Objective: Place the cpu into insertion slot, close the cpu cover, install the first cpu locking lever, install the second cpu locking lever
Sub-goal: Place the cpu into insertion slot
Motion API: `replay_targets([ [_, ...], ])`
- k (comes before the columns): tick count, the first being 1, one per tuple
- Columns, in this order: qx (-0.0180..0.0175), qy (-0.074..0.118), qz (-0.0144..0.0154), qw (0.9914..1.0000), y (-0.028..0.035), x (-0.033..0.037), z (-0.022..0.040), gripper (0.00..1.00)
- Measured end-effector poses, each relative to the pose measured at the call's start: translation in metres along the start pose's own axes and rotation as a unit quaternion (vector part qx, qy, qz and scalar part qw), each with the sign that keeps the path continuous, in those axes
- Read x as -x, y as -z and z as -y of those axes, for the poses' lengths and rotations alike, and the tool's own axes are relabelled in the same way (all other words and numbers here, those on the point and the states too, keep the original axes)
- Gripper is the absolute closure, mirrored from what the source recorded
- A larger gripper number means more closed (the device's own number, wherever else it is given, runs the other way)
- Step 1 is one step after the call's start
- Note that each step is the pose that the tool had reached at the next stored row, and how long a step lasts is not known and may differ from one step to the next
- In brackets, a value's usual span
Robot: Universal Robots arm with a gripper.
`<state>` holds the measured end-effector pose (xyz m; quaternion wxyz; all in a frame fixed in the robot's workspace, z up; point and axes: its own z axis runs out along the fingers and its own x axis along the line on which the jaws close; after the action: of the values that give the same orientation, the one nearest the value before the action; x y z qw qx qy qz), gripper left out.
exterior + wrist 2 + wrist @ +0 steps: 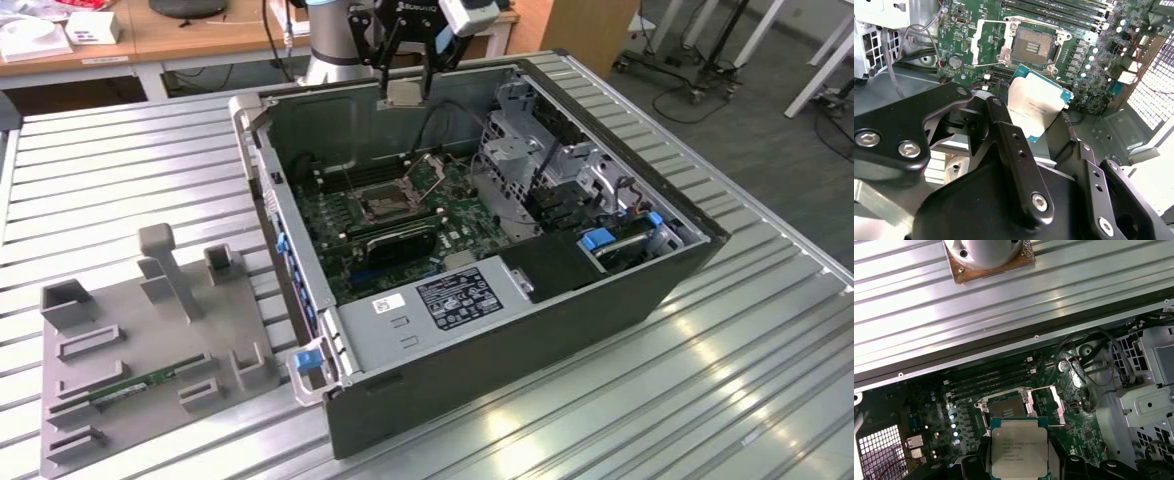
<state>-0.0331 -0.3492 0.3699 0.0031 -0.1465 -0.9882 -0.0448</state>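
One end effector is gripping the cpu between its closed-in fingers, hovering above the bare insertion slot; the cpu cover is standing open.

In the second wrist view the end effector hides part of the cpu. The picture's edge crops the end effector.

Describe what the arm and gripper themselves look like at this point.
The arm is a pale grey rounded tube. The gripper is matte black, built of chunky linkage plates joined by silver screw heads. Its fingers are straight black bars with small screws along them.
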Motion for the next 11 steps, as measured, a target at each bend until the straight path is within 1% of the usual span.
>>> replay_targets([
  [8, 0.0, -0.001, 0.0001, 1.0, 0.0, 0.0, 0.0, 0.46],
  [11, 0.0001, -0.011, 0.0009, 0.99994, -0.0001, 0.0, 0.0, 0.46],
])
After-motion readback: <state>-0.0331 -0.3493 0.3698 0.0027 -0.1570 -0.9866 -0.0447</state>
